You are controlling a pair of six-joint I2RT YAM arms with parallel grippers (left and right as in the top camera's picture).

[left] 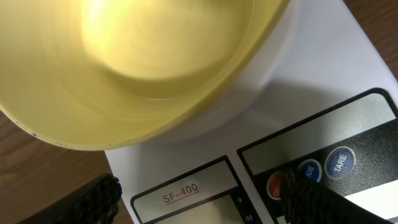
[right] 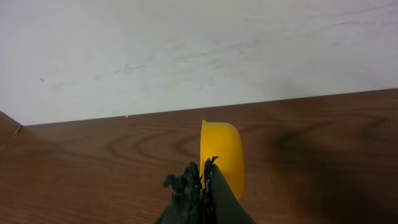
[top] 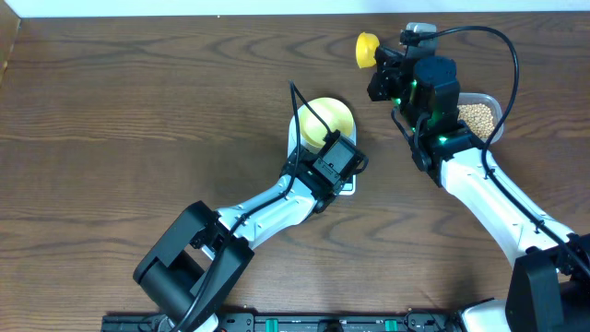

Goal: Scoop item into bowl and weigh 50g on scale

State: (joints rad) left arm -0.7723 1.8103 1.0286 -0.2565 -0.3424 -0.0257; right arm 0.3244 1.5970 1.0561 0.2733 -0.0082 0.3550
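The pale yellow bowl (top: pixel 328 120) stands on the white scale (top: pixel 347 187); in the left wrist view the bowl (left: pixel 137 68) looks empty. My left gripper (top: pixel 334 159) hovers open over the scale's (left: pixel 323 74) display end, with one fingertip (left: pixel 314 199) above the red button and nothing between the jaws (left: pixel 199 208). My right gripper (top: pixel 383 69) is shut on the handle of a bright yellow scoop (top: pixel 367 49), held above the table near the back wall. The scoop (right: pixel 222 155) is on edge, its inside hidden from view. The beans (top: pixel 477 115) lie in a clear container.
The clear plastic container (top: pixel 495 103) sits at the right, partly under my right arm. A white wall (right: pixel 186 50) borders the table's far edge, close behind the scoop. Bare brown wood table (top: pixel 138 120) spreads to the left.
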